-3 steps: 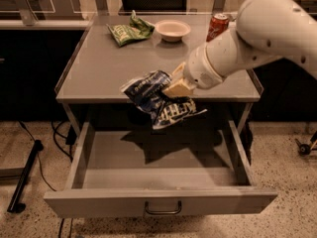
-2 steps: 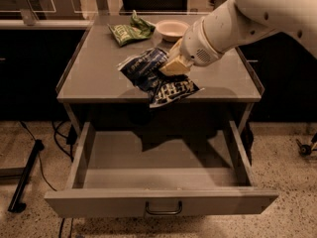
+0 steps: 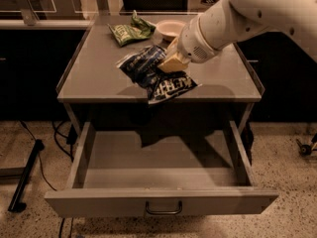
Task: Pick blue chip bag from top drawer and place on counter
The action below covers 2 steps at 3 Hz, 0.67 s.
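Observation:
My gripper is shut on the blue chip bag, a dark navy foil bag with white lettering. It holds the bag in the air over the front part of the grey counter, and the bag's lower end hangs near the counter's front edge. The white arm reaches in from the upper right. The top drawer stands pulled out below, with nothing showing inside it. Its dark wire handle is on the front panel.
A green snack bag lies at the back left of the counter. A white bowl stands at the back middle, partly behind my arm. Black cables and a dark bar lie on the floor at the left.
My gripper has lifted the blue chip bag up and back, from just above the open drawer to over the counter's front part. The drawer has not moved.

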Each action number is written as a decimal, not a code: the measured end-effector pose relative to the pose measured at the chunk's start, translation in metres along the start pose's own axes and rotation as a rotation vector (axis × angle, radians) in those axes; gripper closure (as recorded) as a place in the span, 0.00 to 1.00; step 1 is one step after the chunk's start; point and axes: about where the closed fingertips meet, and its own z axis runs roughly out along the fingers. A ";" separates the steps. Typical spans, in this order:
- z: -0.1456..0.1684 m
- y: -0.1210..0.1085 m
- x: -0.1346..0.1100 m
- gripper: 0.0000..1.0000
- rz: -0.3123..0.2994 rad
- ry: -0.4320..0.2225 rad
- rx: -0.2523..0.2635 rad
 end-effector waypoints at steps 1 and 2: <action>0.009 -0.022 -0.002 1.00 -0.026 0.007 0.011; 0.019 -0.047 -0.005 1.00 -0.039 0.005 0.019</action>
